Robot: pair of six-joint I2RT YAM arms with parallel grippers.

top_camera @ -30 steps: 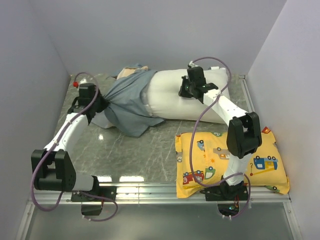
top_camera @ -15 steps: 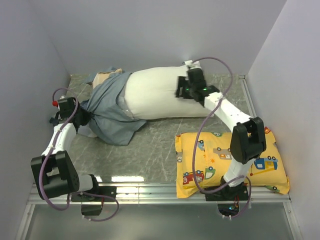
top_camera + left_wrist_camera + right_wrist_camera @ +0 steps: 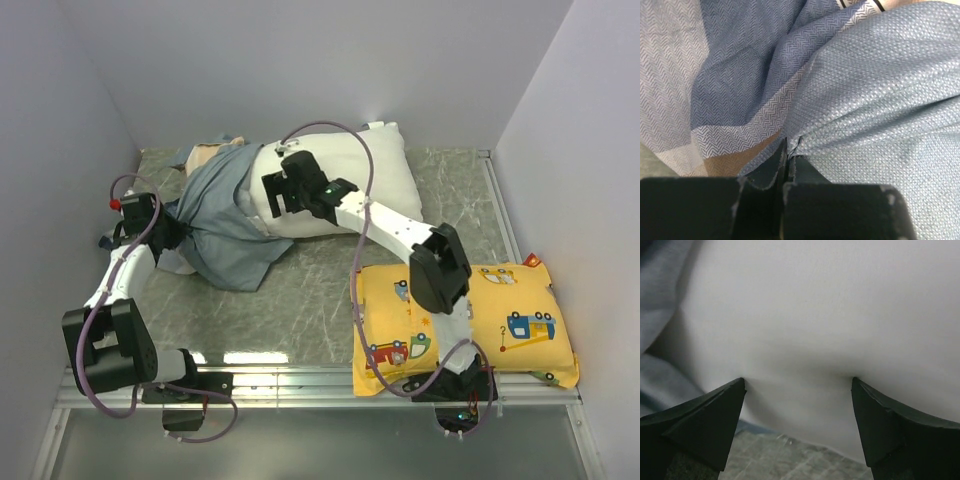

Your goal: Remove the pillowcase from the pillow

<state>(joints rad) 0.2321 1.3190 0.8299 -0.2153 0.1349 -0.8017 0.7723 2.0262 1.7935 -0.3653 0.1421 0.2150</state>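
Note:
The white pillow [image 3: 375, 165] lies across the back of the table, its left end still inside the bunched grey-blue pillowcase [image 3: 225, 225]. At the case's left side, my left gripper [image 3: 178, 236] is shut on a fold of it. In the left wrist view the jaws [image 3: 788, 151] pinch the pillowcase [image 3: 880, 90] where plain inside meets patchwork. My right gripper [image 3: 272, 198] is open over the pillow's left part, close to the case's edge. In the right wrist view its fingertips [image 3: 798, 382] press wide apart against the pillow [image 3: 815, 315], with the pillowcase [image 3: 657, 295] at the left.
A yellow pillow with cartoon vehicles [image 3: 480, 320] lies at the front right, under the right arm. Side walls close in the table [image 3: 300, 290] on the left, back and right. Marbled table top [image 3: 780, 457] shows below the right fingers.
My right gripper let go of the pillow, opened wide and moved left along it to the case's edge. The left arm pulled the pillowcase left, then stayed put; the pillow shifted left.

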